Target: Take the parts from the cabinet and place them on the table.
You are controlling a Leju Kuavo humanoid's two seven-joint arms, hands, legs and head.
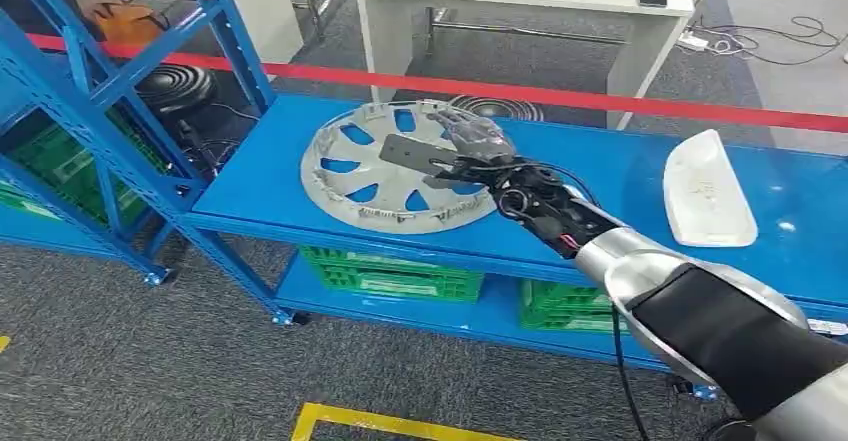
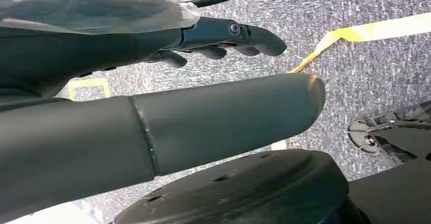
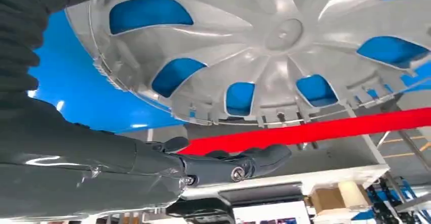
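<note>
No legible text, label, brand, number or sign found in any view. The white part (image 1: 708, 191) on the blue surface (image 1: 560, 176) carries a faint mark, too small to read.

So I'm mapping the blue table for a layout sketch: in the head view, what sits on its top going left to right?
Grey wheel cover → right hand, above the cover's right part → white molded part near the right end of the blue table.

A silver-grey wheel cover (image 1: 385, 166) and white part (image 1: 707, 191) lie on the blue table (image 1: 600, 176).
</note>
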